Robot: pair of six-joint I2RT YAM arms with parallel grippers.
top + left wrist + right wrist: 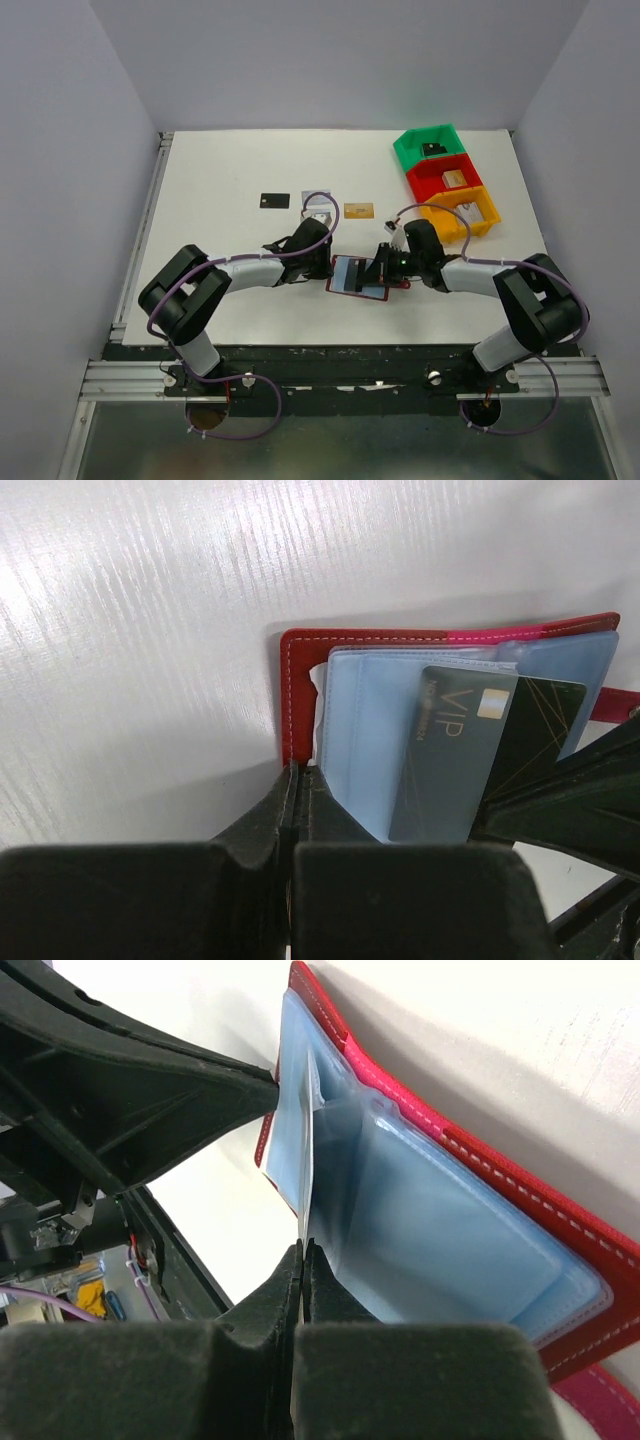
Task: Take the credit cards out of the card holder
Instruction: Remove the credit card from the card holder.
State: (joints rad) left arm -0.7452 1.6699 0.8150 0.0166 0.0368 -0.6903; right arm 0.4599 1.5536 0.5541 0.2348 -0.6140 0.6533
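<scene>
The dark red card holder (350,285) lies open on the table between my grippers, its light blue sleeves up. My left gripper (321,262) is shut on its red left edge (290,680), jaws closed at the cover (297,771). A black VIP card (450,760) sticks partway out of the sleeves. My right gripper (380,268) is shut on a thin card edge (303,1247) at the sleeves (430,1230); which card, I cannot tell. A black card (275,200), a grey card (316,204) and a gold card (358,210) lie on the table behind.
Green (432,147), red (445,178) and orange (468,208) bins stand in a row at the back right with small items inside. The two arms nearly touch over the holder; the left arm's finger (150,1090) shows in the right wrist view.
</scene>
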